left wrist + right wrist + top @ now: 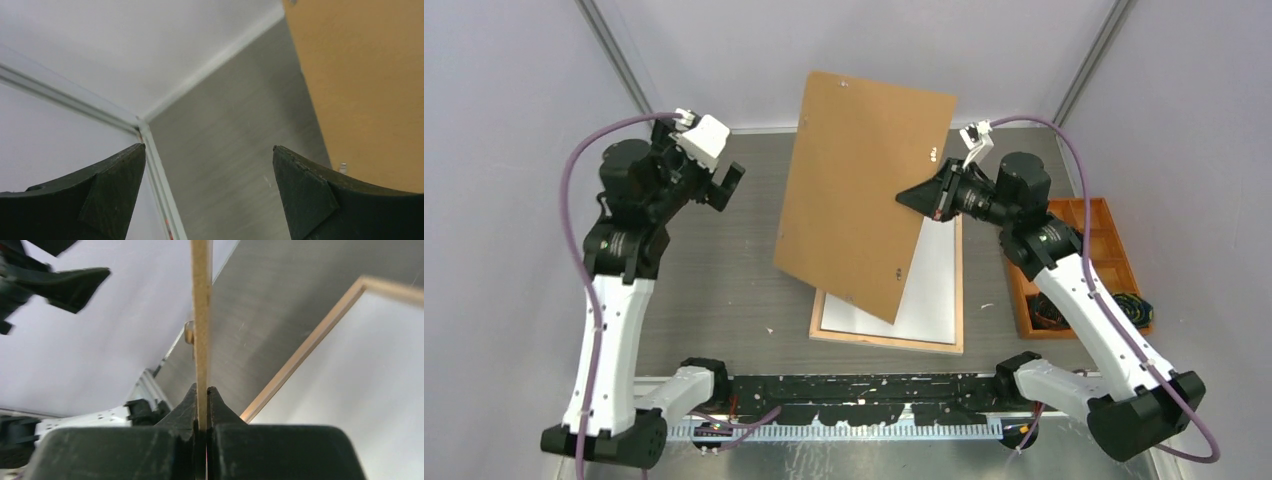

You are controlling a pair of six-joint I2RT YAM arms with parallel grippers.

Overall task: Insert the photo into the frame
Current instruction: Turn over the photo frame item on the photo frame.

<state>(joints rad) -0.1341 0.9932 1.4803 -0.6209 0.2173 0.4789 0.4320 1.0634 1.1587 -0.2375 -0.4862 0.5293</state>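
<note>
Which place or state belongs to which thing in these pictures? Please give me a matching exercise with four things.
Things:
1. backing board
2. frame
3. left end effector
4. orange tray

Places or states:
A. lying flat on the table, near the middle
B. open and empty, up at the left side
C. tilted in the air, clamped by its edge in the right end effector
D. at the right side of the table, beside the right arm

Pairs: 1-C, 2-A, 3-B, 4-D
</note>
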